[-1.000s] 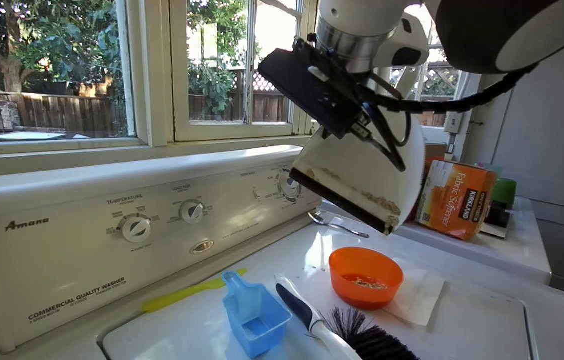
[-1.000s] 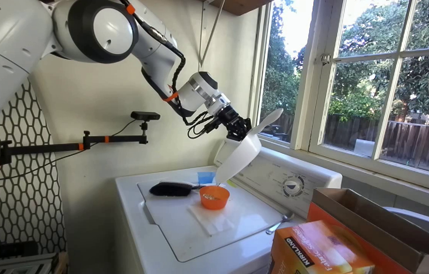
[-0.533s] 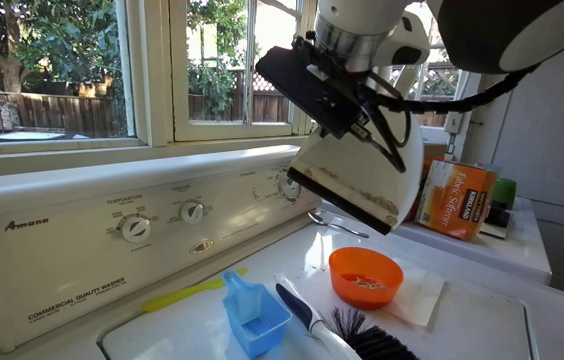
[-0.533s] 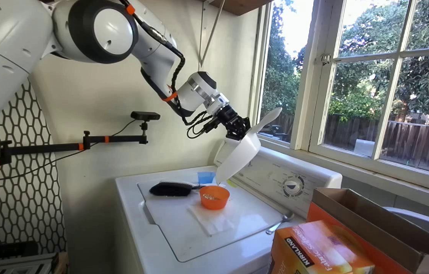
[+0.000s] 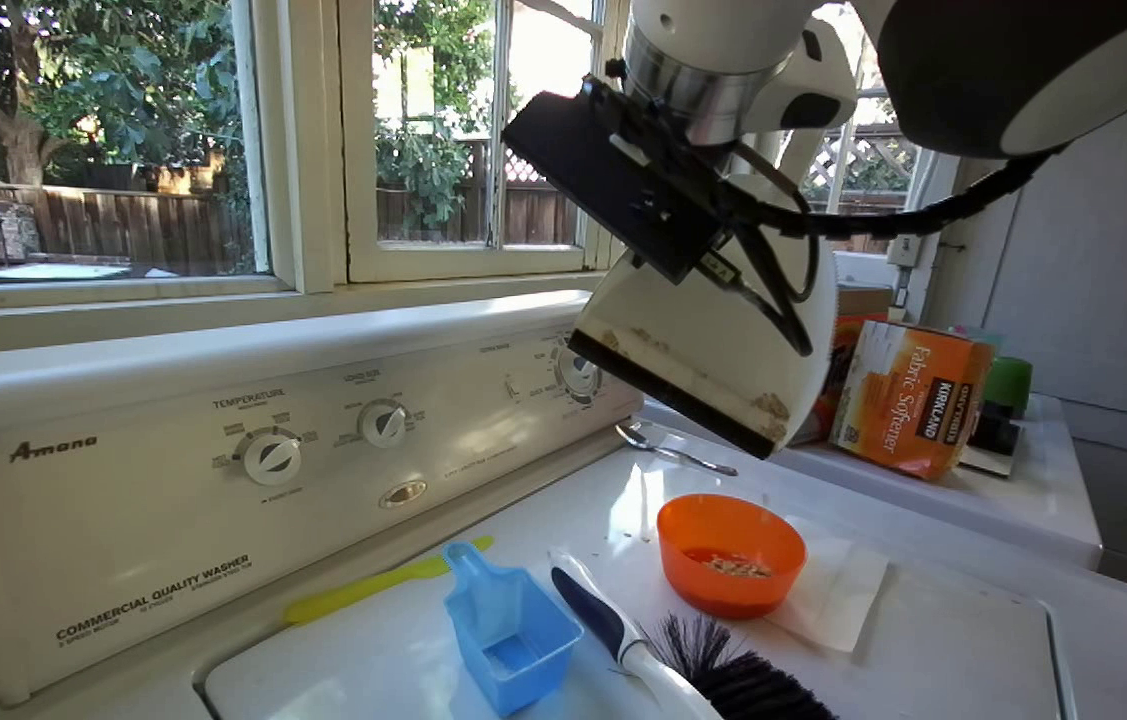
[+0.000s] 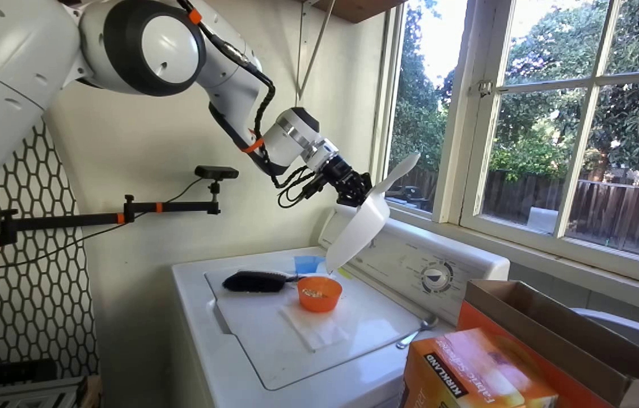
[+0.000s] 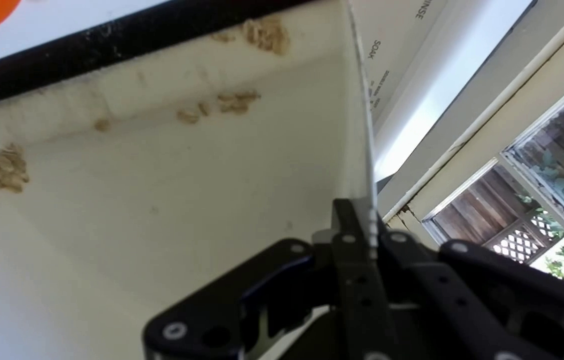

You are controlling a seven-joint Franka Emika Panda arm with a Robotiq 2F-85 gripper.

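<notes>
We see a broad white plastic-looking dustpan, tilted lip-down above a round orange plastic bowl of pale crumbs; whether squarely over it, we cannot quite judge. The black jointed gripper is closed down to, and pinching, the dustpan's thin side wall. We expect the dustpan to be light, stiff and smooth, apt to pivot there; its handle, pointing away from the bowl, should offer a firmer hold.
</notes>
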